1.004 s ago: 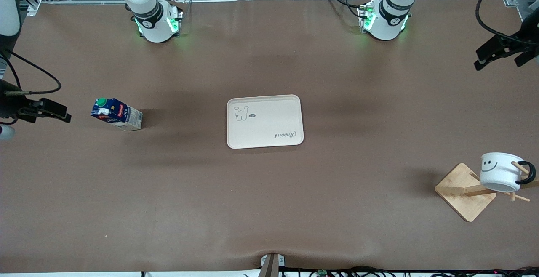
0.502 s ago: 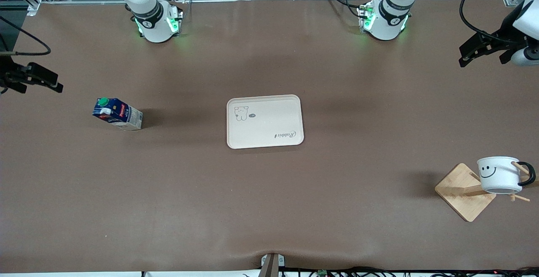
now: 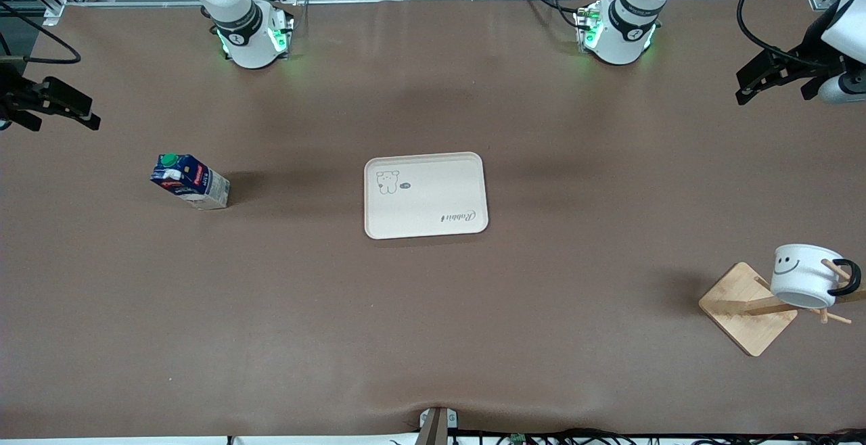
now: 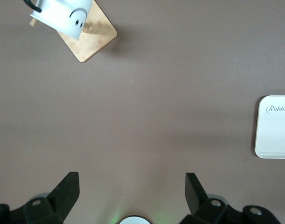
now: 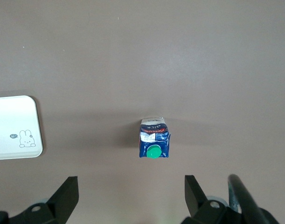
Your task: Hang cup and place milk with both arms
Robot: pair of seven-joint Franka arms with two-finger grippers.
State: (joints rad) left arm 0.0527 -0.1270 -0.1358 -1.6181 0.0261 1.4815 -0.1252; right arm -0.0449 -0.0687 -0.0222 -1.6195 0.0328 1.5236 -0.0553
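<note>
Both arms have lifted away toward the tabletop's (image 3: 433,337) ends; the cup (image 3: 802,276) swings slightly on its wooden rack (image 3: 747,306), its handle over a peg. Left pincer (image 3: 761,83) and right pincer (image 3: 64,103) hang wide and empty. Upright, the milk (image 3: 189,181) sits toward the right arm's end, well apart from the tray (image 3: 426,195): likely hanging done, milk placement too.

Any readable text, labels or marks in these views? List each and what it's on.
"Rabbit": script word printed on the tray, near one corner; cut off at the edge in the left wrist view.
Rabbit drawing with a small badge on the tray: badge text too small to read.
Red-and-white label on the milk: lettering too blurred to read.
The cup: a black smiley face, no words.
</note>
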